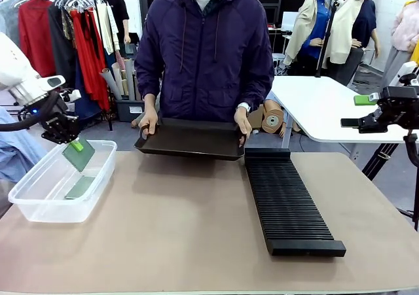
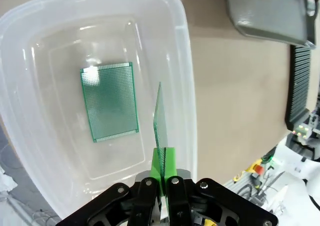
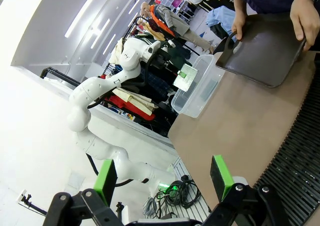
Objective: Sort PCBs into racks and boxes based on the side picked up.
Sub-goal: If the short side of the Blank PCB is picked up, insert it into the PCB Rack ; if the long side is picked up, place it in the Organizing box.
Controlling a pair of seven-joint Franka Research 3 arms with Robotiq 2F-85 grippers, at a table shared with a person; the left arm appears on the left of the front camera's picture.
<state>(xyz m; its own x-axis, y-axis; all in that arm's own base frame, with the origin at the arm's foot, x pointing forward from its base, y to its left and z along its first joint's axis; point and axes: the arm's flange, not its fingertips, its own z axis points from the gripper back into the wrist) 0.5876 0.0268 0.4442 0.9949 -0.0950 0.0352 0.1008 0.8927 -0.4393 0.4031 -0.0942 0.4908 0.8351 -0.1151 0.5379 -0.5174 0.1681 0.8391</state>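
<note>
At the left of the front view you have the left gripper (image 1: 73, 140) pinching one PCB (image 1: 79, 154) by its top edge, hanging it tilted over the clear box (image 1: 39, 207). In the left wrist view that held board (image 2: 160, 117) stands edge-on between the green pads (image 2: 170, 161), above the box's near wall (image 2: 187, 70). A second PCB (image 2: 109, 101) lies flat on the box floor, so you can count two boards.

One long black rack (image 1: 288, 207) lies at centre right. At the top middle, the person's two hands (image 1: 148, 121) hold a black tray (image 1: 190, 139) tilted at the table's far edge.

Your right gripper (image 3: 162, 178) hangs off the table's right side, fingers spread wide with nothing between them.
</note>
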